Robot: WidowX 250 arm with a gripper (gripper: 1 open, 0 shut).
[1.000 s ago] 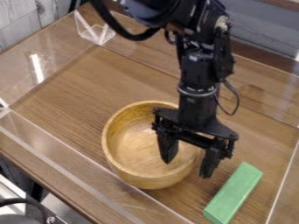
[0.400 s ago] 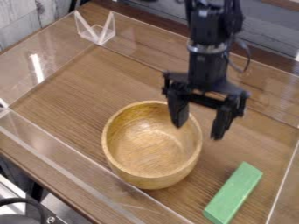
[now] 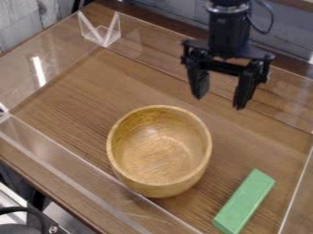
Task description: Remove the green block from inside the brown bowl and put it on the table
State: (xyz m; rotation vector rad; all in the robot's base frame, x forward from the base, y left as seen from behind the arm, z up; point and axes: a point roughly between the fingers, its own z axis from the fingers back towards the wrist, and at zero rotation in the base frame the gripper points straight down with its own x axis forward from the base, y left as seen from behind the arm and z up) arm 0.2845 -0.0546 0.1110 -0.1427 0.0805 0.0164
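End effector [image 3: 225, 86] spread, empty, above table [image 3: 86, 87] behind brown bowl [image 3: 159, 150]; green block [image 3: 244, 203] beside bowl.

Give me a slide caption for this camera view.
Open gripper above the table; green block lies beside the empty bowl.

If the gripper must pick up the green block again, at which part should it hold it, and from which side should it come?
Probably from straight above, jaws closing across the narrow width near the middle of the green block. It lies flat on the table, long and thin, so the long sides are the easiest faces to pinch. It sits apart from the brown bowl, leaving room for the open gripper.
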